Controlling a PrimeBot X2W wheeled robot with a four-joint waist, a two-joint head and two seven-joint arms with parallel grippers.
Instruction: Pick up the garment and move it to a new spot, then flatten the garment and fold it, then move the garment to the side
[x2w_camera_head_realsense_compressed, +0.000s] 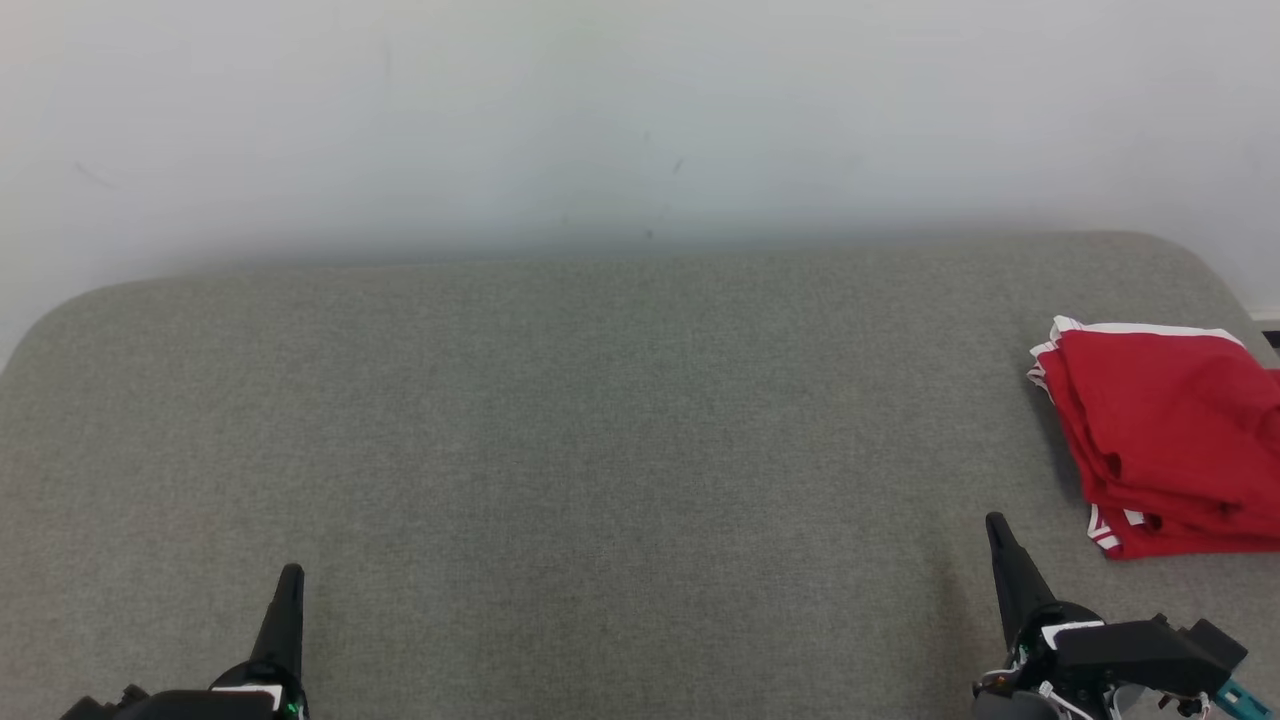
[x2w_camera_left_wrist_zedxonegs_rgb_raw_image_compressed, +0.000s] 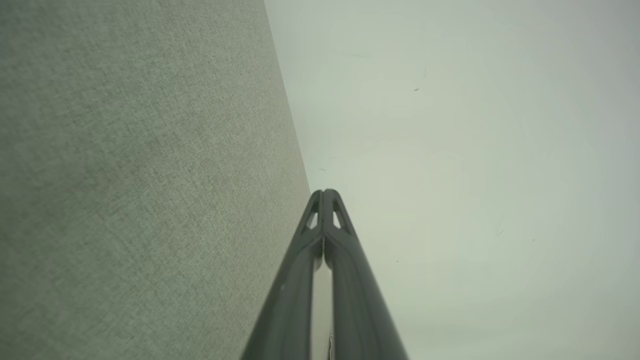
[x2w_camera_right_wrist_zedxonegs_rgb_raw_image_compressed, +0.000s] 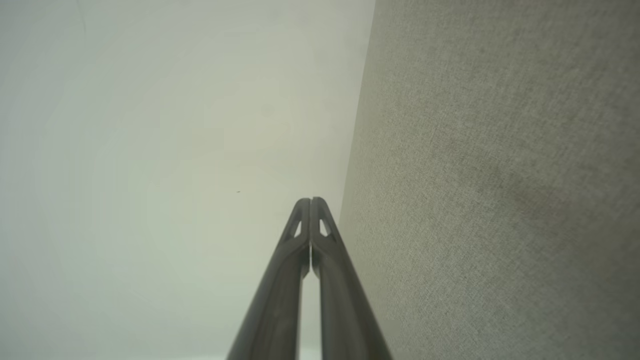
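Your left gripper (x2w_camera_head_realsense_compressed: 291, 575) and right gripper (x2w_camera_head_realsense_compressed: 996, 522) are at the near side of the table (x2w_camera_head_realsense_compressed: 600, 420), fingers pressed together, holding nothing. Just beyond and to the right of the right gripper lies the garment (x2w_camera_head_realsense_compressed: 1170, 440), red and folded, at the table's right edge. The job looks done, so mind the right arm. A swing rightward could catch the stack, spoil the folds or push it off.
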